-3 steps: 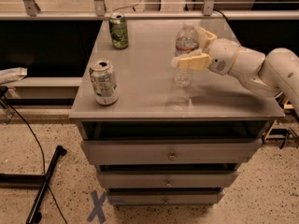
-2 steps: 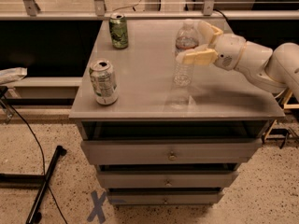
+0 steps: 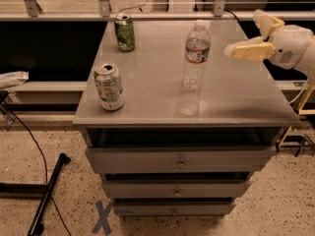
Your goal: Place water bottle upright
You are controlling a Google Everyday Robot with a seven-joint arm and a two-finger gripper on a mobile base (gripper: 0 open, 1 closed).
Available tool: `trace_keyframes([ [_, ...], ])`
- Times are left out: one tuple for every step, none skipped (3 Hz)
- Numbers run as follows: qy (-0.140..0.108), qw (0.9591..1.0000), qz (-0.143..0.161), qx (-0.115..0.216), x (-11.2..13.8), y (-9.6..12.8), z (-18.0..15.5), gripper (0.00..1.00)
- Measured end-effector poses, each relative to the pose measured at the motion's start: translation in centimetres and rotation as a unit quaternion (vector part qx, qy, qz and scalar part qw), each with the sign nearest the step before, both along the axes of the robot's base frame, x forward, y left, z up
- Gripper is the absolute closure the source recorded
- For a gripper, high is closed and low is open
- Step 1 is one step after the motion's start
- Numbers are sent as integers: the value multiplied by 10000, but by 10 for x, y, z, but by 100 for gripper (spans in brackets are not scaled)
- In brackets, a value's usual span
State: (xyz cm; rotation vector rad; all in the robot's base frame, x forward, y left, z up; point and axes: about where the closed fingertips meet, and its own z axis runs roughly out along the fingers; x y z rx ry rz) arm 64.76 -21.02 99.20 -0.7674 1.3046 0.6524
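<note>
We see water bottle [image 3: 197, 53] upright on cabinet top [image 3: 147, 90], gripper [image 3: 243, 32] to its right, apart, fingers [image 3: 248, 50] spread w/ nothing held; arm [image 3: 298, 50] cut off at rt edge.

White arm [image 3: 295, 53] at R edge, end effector [image 3: 243, 33] spread wide, empty

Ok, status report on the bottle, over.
Gripper open, beside bottle, not touching. Bottle upright on table. Green can, white can well apart; nothing in the way.
</note>
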Motion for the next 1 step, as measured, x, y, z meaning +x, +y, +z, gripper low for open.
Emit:
trace_keyframes([
  [0, 10000, 0, 0, 0, 0, 0, 0],
])
